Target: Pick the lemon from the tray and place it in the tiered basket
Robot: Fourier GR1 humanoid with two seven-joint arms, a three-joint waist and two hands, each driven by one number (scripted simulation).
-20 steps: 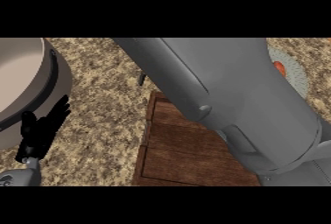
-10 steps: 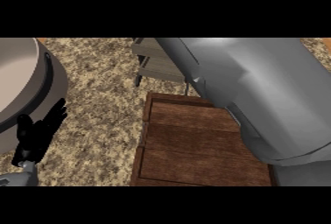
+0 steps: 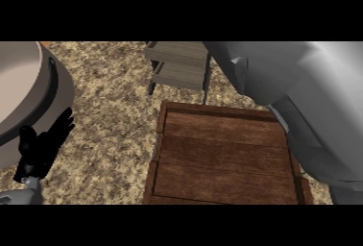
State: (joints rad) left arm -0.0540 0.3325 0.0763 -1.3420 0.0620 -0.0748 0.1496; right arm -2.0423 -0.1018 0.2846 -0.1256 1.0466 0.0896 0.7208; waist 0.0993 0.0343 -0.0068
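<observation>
Head view, left hand (image 3: 42, 149) spread at lower left, wooden tray (image 3: 220, 158) centre, tiered basket (image 3: 177, 62) beyond

My right forearm (image 3: 305, 96) covers part of the tray's (image 3: 220, 158) right rim and the tiered basket's (image 3: 181, 65) top right corner; the top edge crops the basket.

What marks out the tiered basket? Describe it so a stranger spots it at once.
Find the brown wooden tray in the middle of the speckled counter. Just past its far edge stands the tiered basket: flat grey shelves stepped on thin dark legs, unlike the big round container at left.
</observation>
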